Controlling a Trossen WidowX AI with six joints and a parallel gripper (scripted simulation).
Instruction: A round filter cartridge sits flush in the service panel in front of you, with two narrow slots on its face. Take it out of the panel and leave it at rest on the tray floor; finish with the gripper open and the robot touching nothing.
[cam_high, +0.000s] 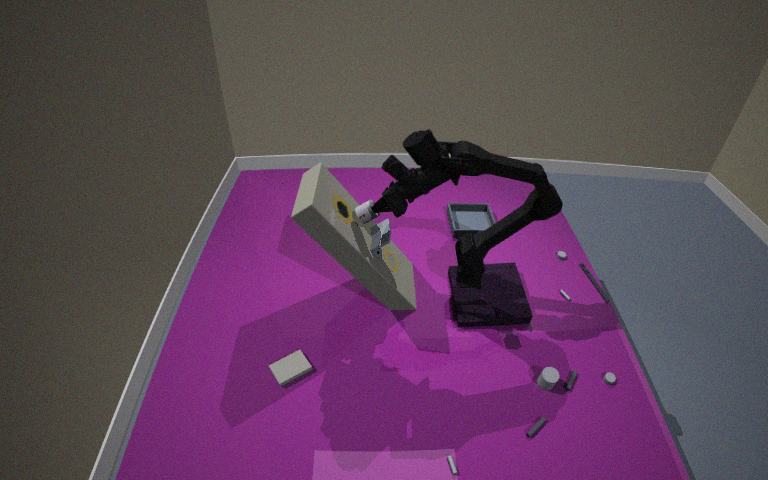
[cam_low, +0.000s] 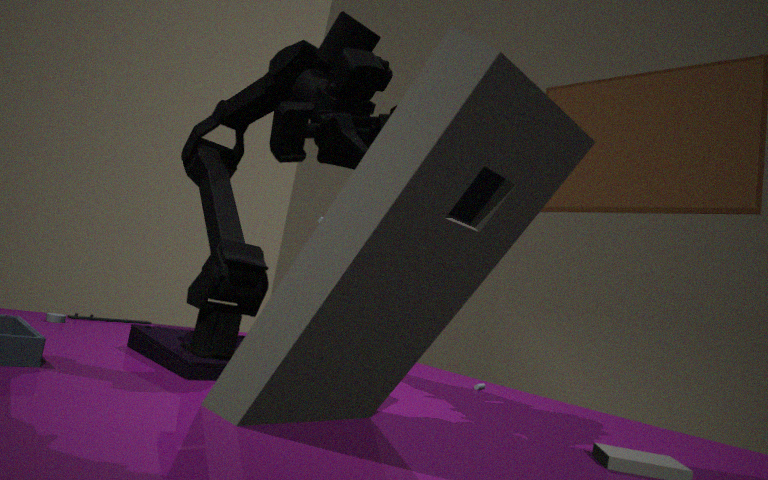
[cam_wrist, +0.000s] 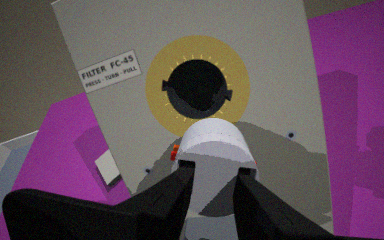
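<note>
The white round filter cartridge (cam_high: 364, 211) (cam_wrist: 215, 132) is out of the panel, clear of its hole. My gripper (cam_high: 374, 208) (cam_wrist: 214, 174) is shut on it, with the two dark fingertips in the slots of its face. Red marks show on the cartridge's side. The slanted grey service panel (cam_high: 314, 195) (cam_low: 362, 226) (cam_wrist: 280, 65) has an empty dark round hole (cam_high: 342, 208) (cam_wrist: 196, 85) inside a yellow ring. The cartridge is held in front of the panel, just below the hole in the wrist view. The grey tray (cam_high: 451, 221) (cam_low: 25, 355) stands beyond the arm's base. In the exterior view the panel hides the cartridge.
A light bracket-like part (cam_high: 382, 233) juts from the panel below the cartridge, near a second yellow ring (cam_high: 391, 260). A pale block (cam_high: 290, 366) (cam_low: 642, 461) lies on the magenta surface. A white cylinder (cam_high: 548, 378) and several small pieces lie past the arm's base (cam_high: 492, 308).
</note>
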